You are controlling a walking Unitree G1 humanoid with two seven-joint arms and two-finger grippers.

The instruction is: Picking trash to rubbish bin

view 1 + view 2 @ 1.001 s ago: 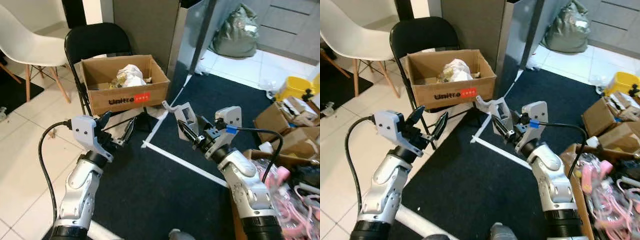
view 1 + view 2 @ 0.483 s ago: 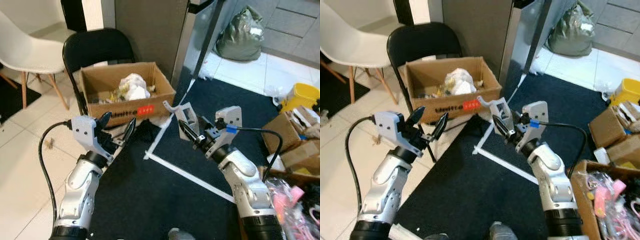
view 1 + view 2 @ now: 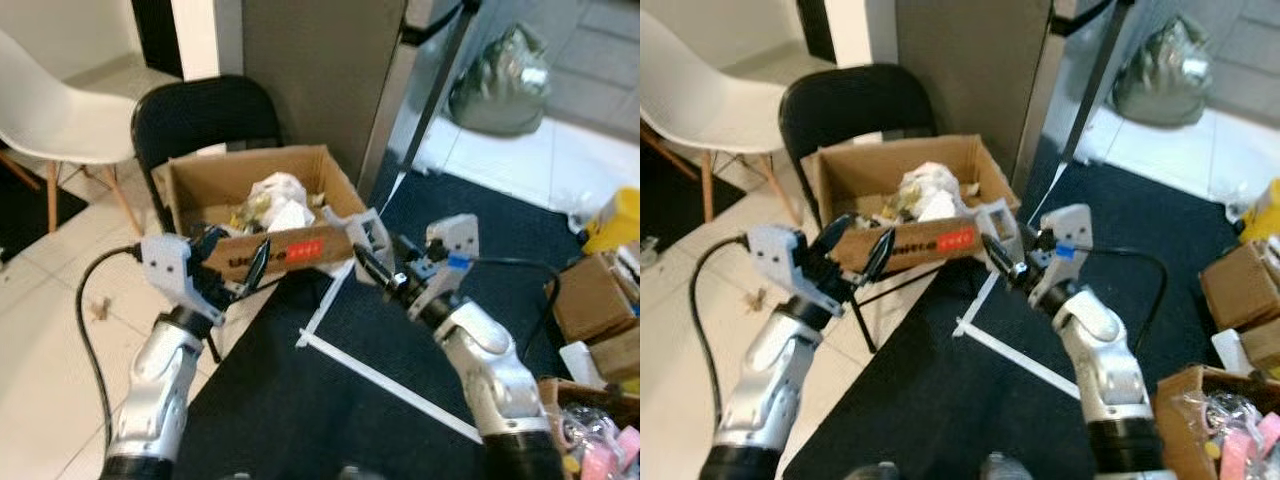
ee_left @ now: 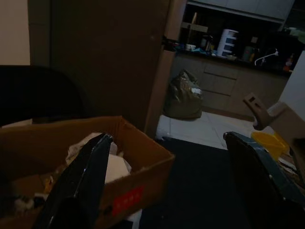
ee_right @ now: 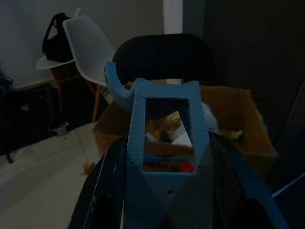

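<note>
Right claw (image 3: 372,268): my fingers clamped on a grey plastic bracket (image 3: 366,232), a frame with a rectangular window and a hooked end, held up just beside the near right corner of the box.

Left claw (image 3: 238,262): fingers spread wide, nothing between them, raised before the box's front wall.

Cardboard box (image 3: 300,245): red label on front, crumpled white trash (image 3: 281,200) inside, resting on a black folding chair (image 3: 205,115).

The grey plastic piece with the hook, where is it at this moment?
The grey plastic piece is held in the right claw, just right of the cardboard box that sits on the black folding chair.
</note>
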